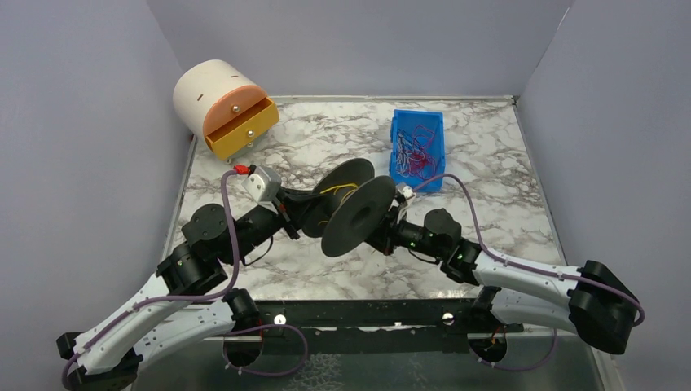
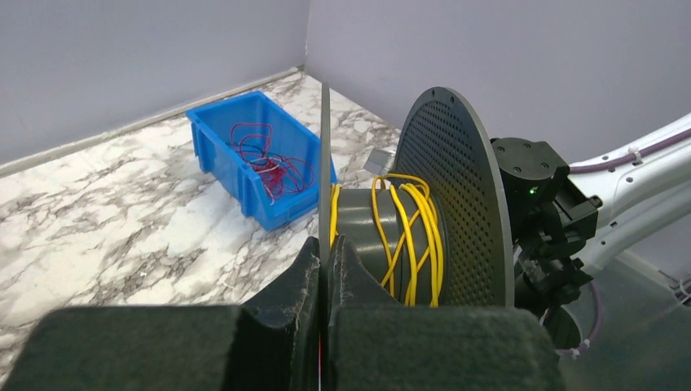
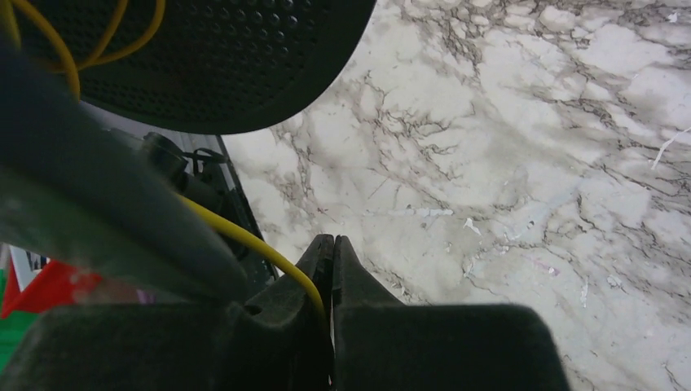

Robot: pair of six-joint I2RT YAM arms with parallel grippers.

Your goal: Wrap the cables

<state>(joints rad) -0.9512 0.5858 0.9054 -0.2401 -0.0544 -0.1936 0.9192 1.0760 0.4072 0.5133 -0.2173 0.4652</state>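
A dark grey spool with two perforated flanges is held above the middle of the table. A yellow cable is partly wound on its hub. My left gripper is shut on the thin edge of the spool's far flange. My right gripper is shut on the yellow cable, which runs up to the spool at the view's top left. In the top view my right gripper sits just right of the near flange.
A blue bin holding red wires stands at the back right. A round cream and orange drawer unit with an open drawer stands at the back left. Grey walls enclose the marble table.
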